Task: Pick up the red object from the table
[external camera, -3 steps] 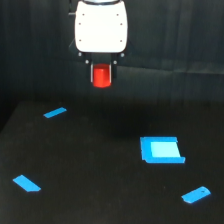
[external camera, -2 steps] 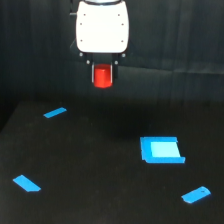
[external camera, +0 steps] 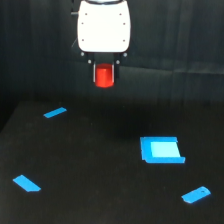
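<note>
The red object point(external camera: 104, 76) hangs high above the black table point(external camera: 100, 165), in front of the dark backdrop. My gripper point(external camera: 104, 75) is shut on it, with a dark finger on each side of the block. The white body of the arm point(external camera: 104, 25) sits directly above the block at the top of the exterior view. Nothing red lies on the table surface.
A blue square piece point(external camera: 161, 149) lies at the exterior view's right. Small blue pieces lie at the back left point(external camera: 55, 112), the front left point(external camera: 27, 183) and the front right point(external camera: 196, 194). A dark ribbed curtain point(external camera: 190, 60) closes off the back.
The gripper stays shut on the red object and holds about the same height above the table; at most a slight shift. The blue pieces have not moved.
</note>
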